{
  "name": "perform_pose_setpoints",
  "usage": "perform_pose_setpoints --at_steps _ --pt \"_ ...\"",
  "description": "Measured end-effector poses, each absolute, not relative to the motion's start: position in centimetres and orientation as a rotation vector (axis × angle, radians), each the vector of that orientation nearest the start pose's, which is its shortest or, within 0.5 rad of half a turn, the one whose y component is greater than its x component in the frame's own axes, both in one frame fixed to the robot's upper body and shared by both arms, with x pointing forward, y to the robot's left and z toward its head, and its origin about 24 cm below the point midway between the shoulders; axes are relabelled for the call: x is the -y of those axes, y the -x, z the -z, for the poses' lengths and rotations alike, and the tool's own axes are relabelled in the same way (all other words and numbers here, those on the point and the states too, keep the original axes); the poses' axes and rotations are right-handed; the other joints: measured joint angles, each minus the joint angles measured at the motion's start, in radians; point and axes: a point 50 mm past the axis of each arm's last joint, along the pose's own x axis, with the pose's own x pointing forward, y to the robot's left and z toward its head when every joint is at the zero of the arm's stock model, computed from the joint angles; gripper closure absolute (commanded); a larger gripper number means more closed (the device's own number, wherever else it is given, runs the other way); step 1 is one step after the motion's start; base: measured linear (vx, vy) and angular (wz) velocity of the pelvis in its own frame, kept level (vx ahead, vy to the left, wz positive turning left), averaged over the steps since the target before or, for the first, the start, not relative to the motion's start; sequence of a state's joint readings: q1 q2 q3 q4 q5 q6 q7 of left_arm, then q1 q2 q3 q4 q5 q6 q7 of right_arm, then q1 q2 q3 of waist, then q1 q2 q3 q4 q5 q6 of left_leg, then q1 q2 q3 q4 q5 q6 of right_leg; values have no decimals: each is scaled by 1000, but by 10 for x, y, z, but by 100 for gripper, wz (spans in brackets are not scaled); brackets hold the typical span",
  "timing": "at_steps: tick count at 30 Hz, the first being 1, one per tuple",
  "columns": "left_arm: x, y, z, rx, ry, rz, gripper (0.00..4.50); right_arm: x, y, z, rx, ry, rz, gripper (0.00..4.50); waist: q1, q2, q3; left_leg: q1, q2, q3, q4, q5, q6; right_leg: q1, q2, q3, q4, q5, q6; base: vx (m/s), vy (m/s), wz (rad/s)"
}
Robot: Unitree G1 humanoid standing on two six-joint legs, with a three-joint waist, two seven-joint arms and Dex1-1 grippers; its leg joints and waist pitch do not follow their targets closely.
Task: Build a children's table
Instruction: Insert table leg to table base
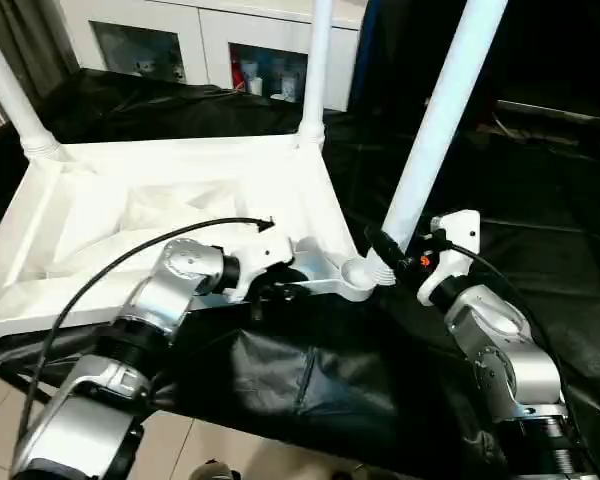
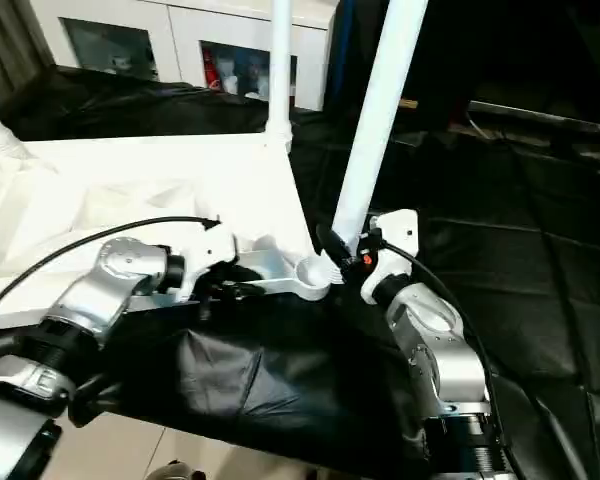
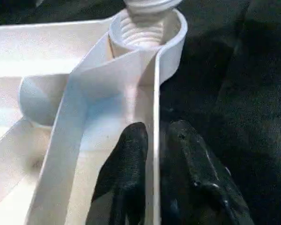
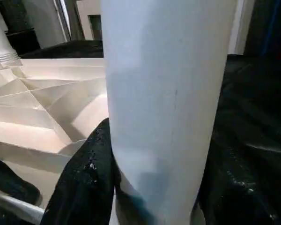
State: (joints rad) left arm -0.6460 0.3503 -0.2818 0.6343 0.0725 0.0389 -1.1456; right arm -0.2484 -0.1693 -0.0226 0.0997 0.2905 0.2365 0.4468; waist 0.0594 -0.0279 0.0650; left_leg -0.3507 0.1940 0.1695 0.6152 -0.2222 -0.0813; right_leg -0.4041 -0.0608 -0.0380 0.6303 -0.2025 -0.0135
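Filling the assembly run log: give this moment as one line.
step: third leg entering near corner socket | right gripper: grips leg | left gripper: straddles tabletop rim | two legs seated

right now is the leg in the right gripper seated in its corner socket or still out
Not seated. The leg tilts over the corner socket, its threaded end at the mouth, threads exposed; the right gripper clamps it.

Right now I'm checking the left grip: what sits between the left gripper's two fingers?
The tabletop's thin white side wall stands between the left gripper's two fingers, seen in the left wrist view.
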Motion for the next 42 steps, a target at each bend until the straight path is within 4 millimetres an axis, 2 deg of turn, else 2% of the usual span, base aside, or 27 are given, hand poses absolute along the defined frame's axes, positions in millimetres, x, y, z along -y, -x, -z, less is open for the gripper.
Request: perform_pose_setpoints --at_steps 4,5,8,10,11,15,20,23,27,33,42 --pt "-131 -328 -62 -399 -493 1284 352 148 -295 -69 -66 -138 -500 259 0 0 0 0 0 0 0 0 0 0 0 0 0 0 0 0 0 0" --pt "-131 -328 -62 -399 -493 1283 381 148 -295 -69 -66 -138 -500 259 0 0 0 0 0 0 0 0 0 0 0 0 0 0 0 0 0 0" --pt "-132 -329 -62 -402 -494 1280 388 147 -295 -69 -66 -141 -503 259 0 0 0 0 0 0 0 0 0 0 0 0 0 0 0 0 0 0" --pt "-132 -329 -62 -403 -494 1279 403 147 -295 -69 -66 -142 -507 259 -1 0 0 0 0 0 -1 0 0 0 0 0 0 0 0 0 0 0" --pt "-132 -329 -62 -403 -494 1279 428 146 -295 -69 -65 -144 -511 259 -1 0 0 0 0 0 -1 0 0 0 0 0 1 0 0 0 0 0" --pt "-133 -329 -61 -406 -488 1279 447 142 -297 -72 -55 -152 -532 259 -2 0 0 0 0 0 -2 1 -1 0 0 0 1 0 0 0 0 0" --pt "-133 -329 -61 -407 -488 1284 447 133 -299 -77 -59 -156 -607 259 0 0 0 0 0 0 -6 3 -3 0 0 0 0 0 0 0 0 0" --pt "-134 -329 -61 -407 -492 1284 450 131 -301 -75 -128 -108 -667 260 -1 -2 0 0 -1 1 -8 5 -3 0 0 0 0 0 0 0 0 0" --pt "-135 -329 -61 -415 -504 1282 450 128 -305 -76 -186 -44 -741 260 -2 -17 -5 2 0 1 -14 10 -5 0 0 -1 0 0 0 0 0 0" --pt "-135 -329 -61 -418 -513 1281 450 123 -315 -74 -217 -33 -747 260 -3 -26 -7 2 0 1 -14 11 -6 0 0 -1 0 0 -1 0 0 0" --pt "-135 -330 -61 -420 -517 1277 450 118 -322 -69 -219 -87 -734 260 -4 -28 -7 2 0 1 -14 11 -6 0 0 -2 0 1 -2 0 0 0"
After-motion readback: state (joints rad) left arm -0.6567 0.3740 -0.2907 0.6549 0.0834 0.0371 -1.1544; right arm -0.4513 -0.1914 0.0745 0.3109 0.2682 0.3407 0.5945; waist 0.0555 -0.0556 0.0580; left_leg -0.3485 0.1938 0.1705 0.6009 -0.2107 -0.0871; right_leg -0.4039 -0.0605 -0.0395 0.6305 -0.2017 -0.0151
